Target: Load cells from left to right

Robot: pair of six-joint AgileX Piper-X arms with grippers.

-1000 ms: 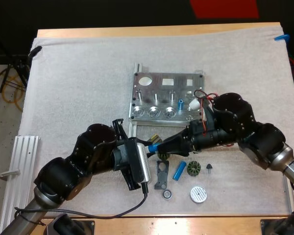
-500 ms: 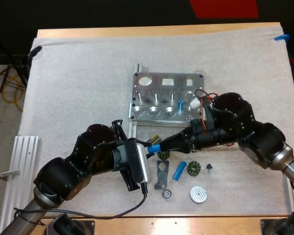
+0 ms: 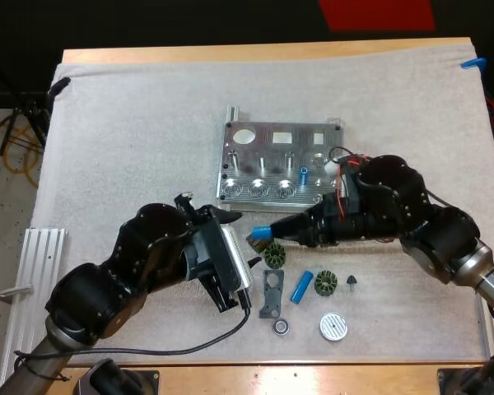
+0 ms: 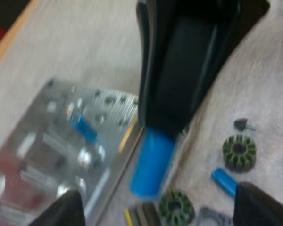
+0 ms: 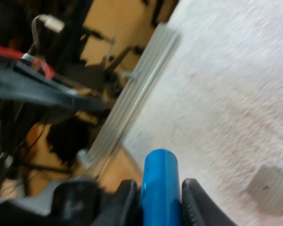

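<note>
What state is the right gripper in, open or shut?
Shut: the right gripper presses its fingers against both sides of a blue cylinder.

The mat [image 3: 132,123] was a pale grey-white with a fine woven grain, lying on a light wooden table [image 3: 230,52]. The fixture [image 3: 272,156] was bare silver metal, ridged along its near edge, and there were red wires [image 3: 350,158] on the right arm. The held cell [image 3: 258,231], between the black fingers of the right gripper [image 3: 273,234], was bright blue, like the standing cell [image 3: 303,174] and the loose cell [image 3: 302,285]. The near ring [image 3: 274,257] and the far ring [image 3: 326,284] were dark olive green. The bracket [image 3: 271,294] was dark grey, and the round cap [image 3: 333,327] silvery white.
</note>
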